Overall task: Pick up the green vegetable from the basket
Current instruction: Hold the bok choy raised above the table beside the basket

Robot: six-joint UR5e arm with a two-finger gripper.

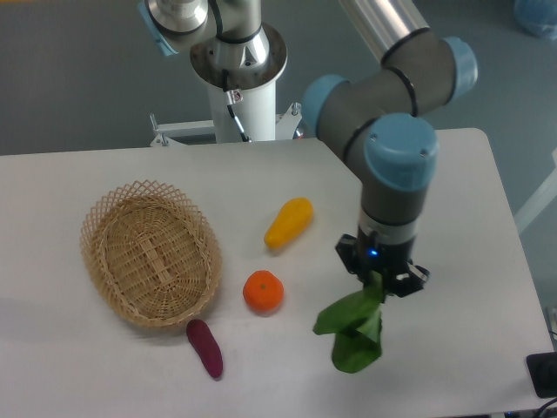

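The green vegetable (351, 329), a bok choy with floppy dark leaves, hangs from my gripper (379, 280) over the right part of the table, its leaves drooping down and to the left. The gripper is shut on its stalk end. Far to the left sits the basket (150, 253), a tan woven oval with nothing inside it.
A yellow elongated vegetable (289, 222) lies near the table's middle. An orange (263, 292) rests below it, left of the hanging leaves. A small purple vegetable (206, 348) lies just outside the basket's lower rim. The table's right edge is close to the arm.
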